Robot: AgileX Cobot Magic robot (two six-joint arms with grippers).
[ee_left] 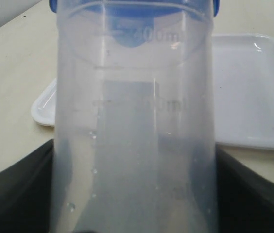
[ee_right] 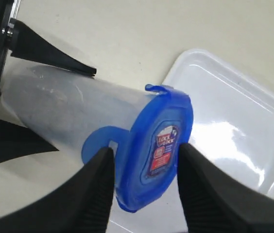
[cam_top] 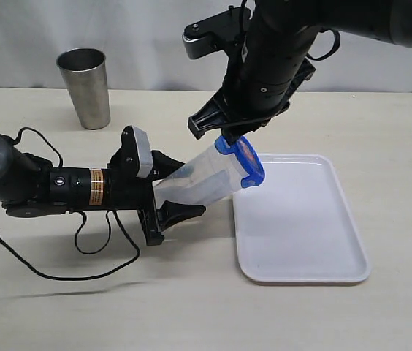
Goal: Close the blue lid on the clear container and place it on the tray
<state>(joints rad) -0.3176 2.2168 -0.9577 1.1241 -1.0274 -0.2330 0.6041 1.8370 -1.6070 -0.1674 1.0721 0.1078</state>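
Observation:
The clear container [cam_top: 199, 179] [ee_left: 134, 126] hangs tilted above the table, mouth towards the tray [cam_top: 301, 219]. My left gripper [cam_top: 190, 189] [ee_left: 134, 194] is shut on its lower part, a black finger [ee_left: 15, 194] on each side. The blue lid [cam_top: 244, 159] [ee_right: 161, 150] sits on the mouth, its red-and-blue sticker showing. My right gripper [cam_top: 235, 135] [ee_right: 144, 189] comes down from above and straddles the lid. One finger lies against a flap by the container wall [ee_right: 64, 111] and the other against the lid's face. The lid hangs over the tray's far-left corner.
An opaque steel cup [cam_top: 85, 88] stands at the back left of the table. The left arm's cable [cam_top: 82, 248] loops over the table in front of it. The white tray [ee_left: 253, 92] holds nothing.

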